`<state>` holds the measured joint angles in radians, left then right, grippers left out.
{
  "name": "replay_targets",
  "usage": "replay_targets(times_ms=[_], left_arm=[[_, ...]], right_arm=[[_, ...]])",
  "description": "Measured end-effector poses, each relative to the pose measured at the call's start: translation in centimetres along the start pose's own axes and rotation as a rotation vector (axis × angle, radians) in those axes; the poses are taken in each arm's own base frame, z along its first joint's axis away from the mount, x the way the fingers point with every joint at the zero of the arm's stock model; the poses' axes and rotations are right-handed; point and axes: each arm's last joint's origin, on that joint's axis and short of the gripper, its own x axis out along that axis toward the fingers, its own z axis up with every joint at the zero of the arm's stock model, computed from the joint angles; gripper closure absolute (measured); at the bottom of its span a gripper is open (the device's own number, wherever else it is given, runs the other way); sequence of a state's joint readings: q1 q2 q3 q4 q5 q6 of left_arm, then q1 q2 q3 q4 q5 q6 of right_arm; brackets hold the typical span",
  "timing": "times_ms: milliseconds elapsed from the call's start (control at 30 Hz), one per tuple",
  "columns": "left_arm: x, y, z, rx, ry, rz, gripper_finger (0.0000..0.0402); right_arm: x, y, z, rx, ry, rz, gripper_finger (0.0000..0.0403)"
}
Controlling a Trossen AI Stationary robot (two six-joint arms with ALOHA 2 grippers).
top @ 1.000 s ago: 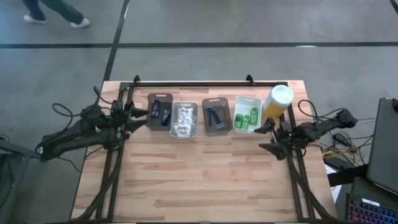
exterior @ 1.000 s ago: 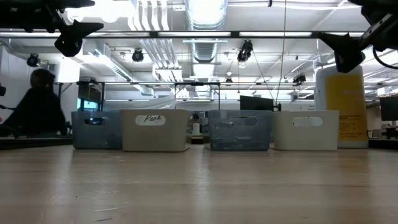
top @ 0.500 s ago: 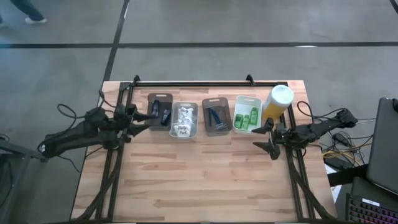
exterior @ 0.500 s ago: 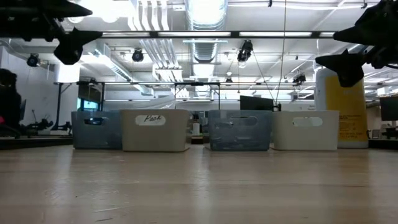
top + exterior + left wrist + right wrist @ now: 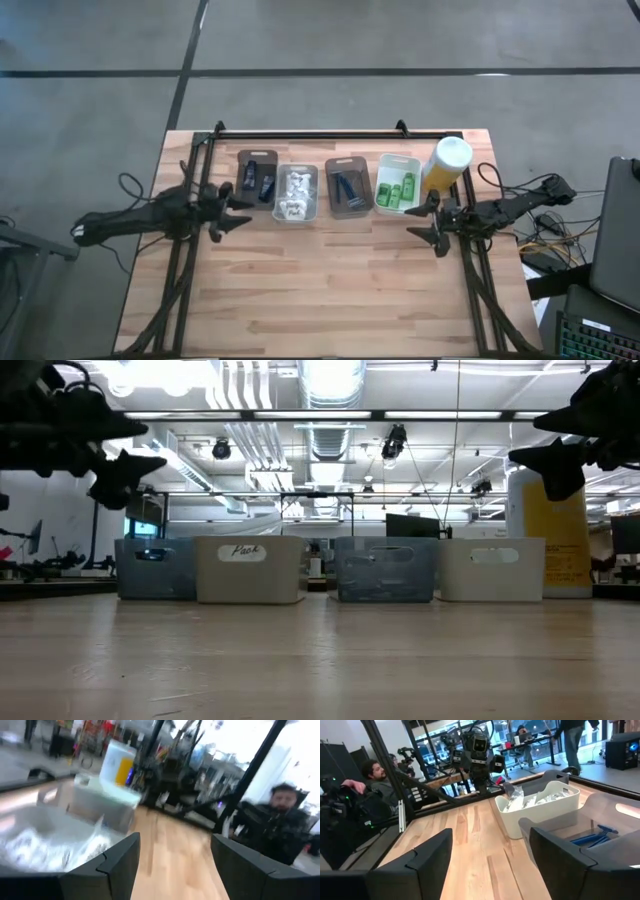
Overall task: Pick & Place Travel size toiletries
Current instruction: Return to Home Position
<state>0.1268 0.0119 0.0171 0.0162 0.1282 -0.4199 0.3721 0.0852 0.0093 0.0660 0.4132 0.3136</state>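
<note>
The toiletries lie in four trays in a row at the table's far side. Dark tubes (image 5: 256, 180) fill the leftmost tray. White packets (image 5: 294, 192) (image 5: 535, 800) (image 5: 45, 847) are in the one beside it. Blue sticks (image 5: 346, 186) (image 5: 592, 839) come after that, and green bottles (image 5: 398, 190) sit in the white tray. My left gripper (image 5: 238, 210) (image 5: 125, 468) (image 5: 175, 865) hovers open, above the table, just near-left of the tube tray. My right gripper (image 5: 426, 222) (image 5: 556, 460) (image 5: 490, 865) hovers open, near-right of the green-bottle tray.
A tall yellow bottle with a white cap (image 5: 446, 164) (image 5: 550, 530) stands at the row's right end, close behind my right gripper. A black rail (image 5: 330, 134) runs along the far edge. Bare wooden table (image 5: 320, 290) stretches toward the near edge. People sit beyond the table's left side (image 5: 375, 780).
My left gripper has moved down and toward the near edge, drawing slightly rightward, from beside the near half of the tube tray's left side to its near-left corner. My right gripper turned a little about its wrist and then held still. No toiletry has moved.
</note>
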Motion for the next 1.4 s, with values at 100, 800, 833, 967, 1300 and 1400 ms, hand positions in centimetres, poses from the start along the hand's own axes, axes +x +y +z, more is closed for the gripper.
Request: replay_targets(times_ms=[100, 800, 833, 967, 1300, 1400], left_arm=[[-0.02, -0.07, 0.03, 0.004, -0.024, -0.017, 0.0154], [0.04, -0.77, -0.36, 0.001, 0.014, -0.092, 0.0154], [0.04, -0.76, -0.37, 0.001, 0.014, -0.092, 0.0154], [0.04, -0.76, -0.36, 0.001, 0.014, -0.093, 0.0154], [0.05, -0.75, -0.39, 0.001, 0.014, -0.092, 0.0154], [0.05, -0.75, -0.38, 0.001, 0.014, -0.092, 0.0154]], right_arm=[[0.05, 0.00, -0.07, -0.003, 0.007, -0.003, 0.0153], [0.08, 0.00, -0.14, -0.007, 0.015, -0.004, 0.0163], [0.08, 0.00, -0.14, -0.007, 0.015, -0.004, 0.0159], [0.08, 0.00, -0.15, -0.007, 0.015, -0.004, 0.0144], [0.07, -0.01, -0.13, -0.006, 0.013, -0.004, 0.0111], [0.07, -0.11, -0.04, -0.003, 0.004, -0.013, 0.0101]])
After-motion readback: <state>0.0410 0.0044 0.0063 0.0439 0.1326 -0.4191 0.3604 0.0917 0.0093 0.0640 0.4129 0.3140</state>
